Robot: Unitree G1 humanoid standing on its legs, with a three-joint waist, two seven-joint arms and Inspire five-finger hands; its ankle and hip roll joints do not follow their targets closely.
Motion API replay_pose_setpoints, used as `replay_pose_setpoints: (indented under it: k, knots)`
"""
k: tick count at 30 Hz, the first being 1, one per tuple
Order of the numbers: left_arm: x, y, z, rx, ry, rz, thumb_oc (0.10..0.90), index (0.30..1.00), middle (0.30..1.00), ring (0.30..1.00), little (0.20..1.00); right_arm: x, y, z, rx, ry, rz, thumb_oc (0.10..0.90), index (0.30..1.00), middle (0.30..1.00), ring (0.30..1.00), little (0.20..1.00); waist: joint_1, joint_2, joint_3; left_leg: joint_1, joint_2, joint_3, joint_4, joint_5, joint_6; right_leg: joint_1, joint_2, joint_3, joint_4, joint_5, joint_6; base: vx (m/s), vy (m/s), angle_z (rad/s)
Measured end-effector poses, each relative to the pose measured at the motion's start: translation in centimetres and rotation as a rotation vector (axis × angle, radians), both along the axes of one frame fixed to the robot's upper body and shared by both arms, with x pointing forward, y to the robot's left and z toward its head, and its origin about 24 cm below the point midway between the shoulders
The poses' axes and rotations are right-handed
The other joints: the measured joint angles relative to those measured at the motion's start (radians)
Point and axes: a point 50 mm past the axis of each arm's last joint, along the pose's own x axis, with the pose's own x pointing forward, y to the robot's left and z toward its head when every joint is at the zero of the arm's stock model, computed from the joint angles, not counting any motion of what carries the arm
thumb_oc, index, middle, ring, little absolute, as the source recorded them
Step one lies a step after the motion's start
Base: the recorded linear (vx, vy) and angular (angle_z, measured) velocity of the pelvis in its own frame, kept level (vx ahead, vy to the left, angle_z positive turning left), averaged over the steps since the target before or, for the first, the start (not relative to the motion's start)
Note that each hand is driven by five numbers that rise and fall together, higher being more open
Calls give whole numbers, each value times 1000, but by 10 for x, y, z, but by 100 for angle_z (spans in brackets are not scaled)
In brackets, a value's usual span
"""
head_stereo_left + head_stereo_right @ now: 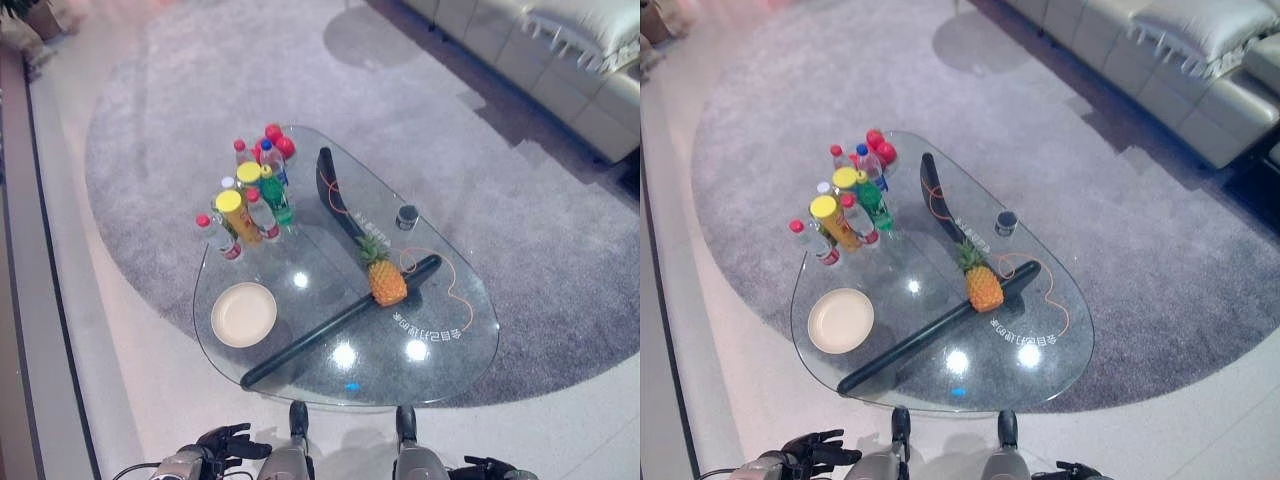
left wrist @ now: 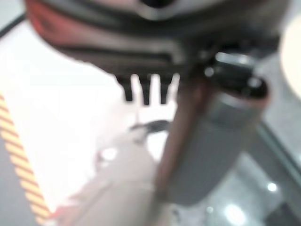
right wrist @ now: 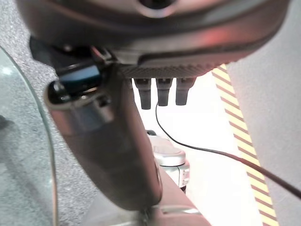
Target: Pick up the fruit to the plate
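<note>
Pineapple (image 1: 386,281) mid-table, plate (image 1: 244,314) near edge; both robot hands (image 1: 232,443) (image 1: 492,467) low, fingers relaxed, empty.

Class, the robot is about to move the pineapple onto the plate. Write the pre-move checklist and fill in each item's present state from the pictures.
1. Pineapple in view, on the glass table: ok.
2. Plate bare, ready to receive it: ok.
3. Pineapple free of neighbours: not ok, it sits over the long black bar, with an orange cord close by.
4. Bottles stand away from the straight line between pineapple and plate: ok.
5. Left robot hand holds nothing, fingers relaxed, below the table's near edge: ok.
6. Right robot hand free and open: ok.
</note>
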Motion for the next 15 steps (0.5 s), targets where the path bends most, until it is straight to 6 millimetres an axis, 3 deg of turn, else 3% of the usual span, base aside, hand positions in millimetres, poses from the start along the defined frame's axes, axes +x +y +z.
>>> replay_pose_setpoints:
  k: [9, 15]
  knots:
    - [24, -2, 9, -55, -79, 39, 800, 900, 900, 900, 900, 35, 0, 11, -32, -122, -5, 800, 900, 900, 900, 900, 1, 3, 79, -53, -1, 1, 0, 7, 1, -54, -1, 0, 0, 8, -1, -67, -2, -1]
    - [67, -16, 30, -212, -224, 47, 800, 900, 900, 900, 900, 80, -4, 34, -107, -333, 7, 800, 900, 900, 900, 900, 2, 2, 176, -93, -3, 2, 14, 20, 2, -87, -2, 0, 3, 22, -1, -130, -23, 1]
